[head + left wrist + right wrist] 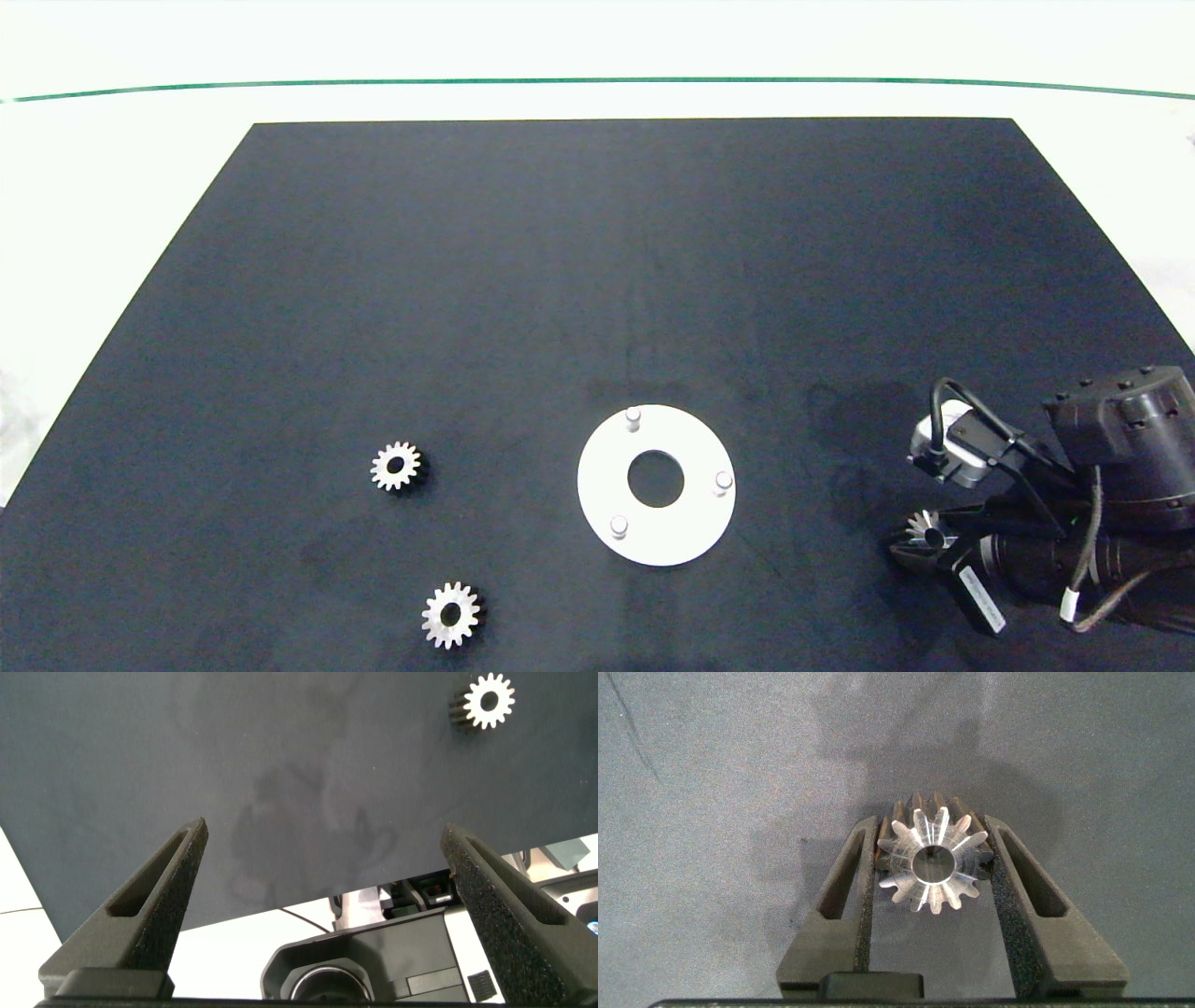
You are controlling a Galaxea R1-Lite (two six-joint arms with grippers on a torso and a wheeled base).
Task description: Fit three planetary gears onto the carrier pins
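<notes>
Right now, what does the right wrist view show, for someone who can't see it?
The right gripper holds a silvery planetary gear between its two grey fingers, the gear's centre hole facing the camera. Behind it lies a dark mat.

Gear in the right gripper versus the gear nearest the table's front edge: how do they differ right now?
The held gear is clamped between the right gripper's fingers, off to the right of the white disc; the front gear lies loose and flat on the black mat, left of the disc. The held gear is only slightly tilted; the front gear shows its face upward. Both are silvery, toothed, with a round centre hole.
</notes>
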